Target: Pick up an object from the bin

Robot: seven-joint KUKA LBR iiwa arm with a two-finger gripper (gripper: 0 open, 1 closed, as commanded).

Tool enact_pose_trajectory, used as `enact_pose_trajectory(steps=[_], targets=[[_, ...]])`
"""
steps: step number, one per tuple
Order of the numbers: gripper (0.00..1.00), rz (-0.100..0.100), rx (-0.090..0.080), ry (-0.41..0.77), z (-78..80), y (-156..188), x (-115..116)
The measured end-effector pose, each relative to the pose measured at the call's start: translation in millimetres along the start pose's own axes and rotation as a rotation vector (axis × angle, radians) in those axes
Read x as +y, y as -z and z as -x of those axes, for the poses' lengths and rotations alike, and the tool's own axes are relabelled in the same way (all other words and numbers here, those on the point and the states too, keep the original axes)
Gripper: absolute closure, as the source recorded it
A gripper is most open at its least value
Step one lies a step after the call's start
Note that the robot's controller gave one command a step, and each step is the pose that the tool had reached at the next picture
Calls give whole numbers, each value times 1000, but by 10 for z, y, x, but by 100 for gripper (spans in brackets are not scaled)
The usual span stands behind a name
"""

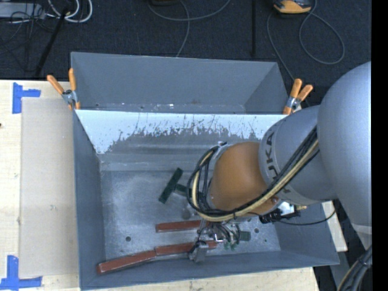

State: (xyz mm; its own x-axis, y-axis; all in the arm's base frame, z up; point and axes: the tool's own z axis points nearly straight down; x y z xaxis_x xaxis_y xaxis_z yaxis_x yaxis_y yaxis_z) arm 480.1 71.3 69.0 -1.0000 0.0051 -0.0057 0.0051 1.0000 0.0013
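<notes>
My gripper (209, 242) is low in the front middle of the bin, under the arm's orange cover. It sits right at the near end of a few separate reddish-brown bars. Two of them, end to end, run left toward the front left corner. Another lies just behind them. Whether the gripper has hold of any of the bars is hidden. A dark green T-shaped tool (171, 185) lies on the floor up and to the left of the gripper, apart from it.
The arm and its cables reach in from the right and cover the bin's right half. Bare bin floor lies to the left of the bars and the green tool. The sloped back wall rises behind.
</notes>
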Motion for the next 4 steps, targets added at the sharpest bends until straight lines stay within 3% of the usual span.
enact_pose_trajectory(steps=[2, 3, 4], targets=[[0, 0, 2, -12, 15, 2, -3], [100, 0, 6, -12, 9, -3, -1], [100, 0, 3, -15, 20, 502, 1]])
